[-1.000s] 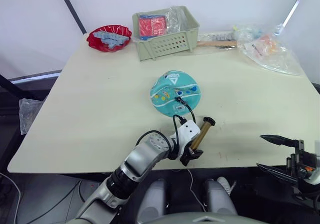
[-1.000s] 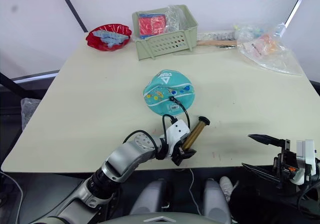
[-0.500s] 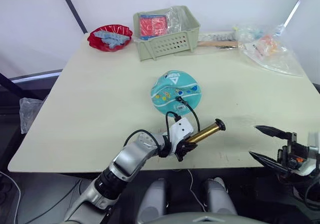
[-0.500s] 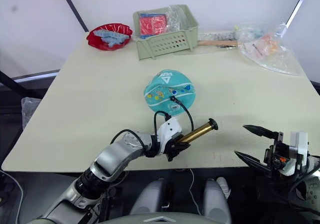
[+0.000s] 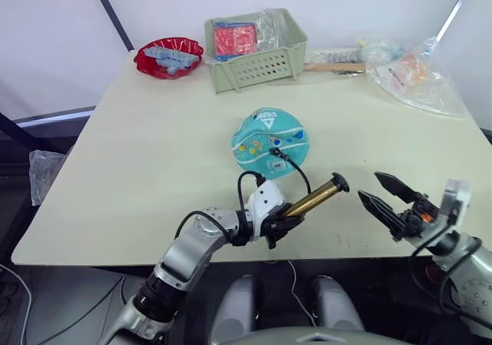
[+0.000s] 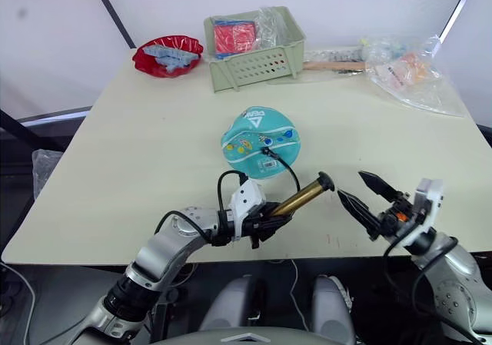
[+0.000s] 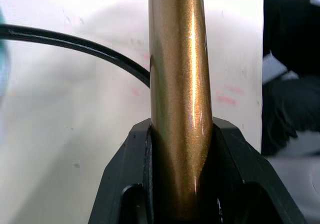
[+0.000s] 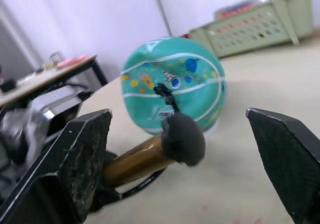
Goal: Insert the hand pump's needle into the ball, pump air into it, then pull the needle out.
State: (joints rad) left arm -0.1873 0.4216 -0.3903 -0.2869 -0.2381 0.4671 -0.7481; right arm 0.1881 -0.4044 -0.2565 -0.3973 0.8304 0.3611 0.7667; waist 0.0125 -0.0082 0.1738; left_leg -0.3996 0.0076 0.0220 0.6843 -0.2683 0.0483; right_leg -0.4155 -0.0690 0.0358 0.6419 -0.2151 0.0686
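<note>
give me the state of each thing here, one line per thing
hand pump: held by its barrel, off the table, handle toward the right hand
needle: in the ball
ball: partly flat, on the table
left hand: shut on the pump
right hand: open, beside the handle

Left pincer (image 7: 182, 184) clamps the hand pump (image 7: 179, 84), hose (image 7: 75, 43) beside

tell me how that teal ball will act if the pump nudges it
The teal patterned ball looks slack and flattened, so it would probably dent and slide rather than roll. It seems light; the thin black hose plugged into it could tug it across the cream table.
</note>
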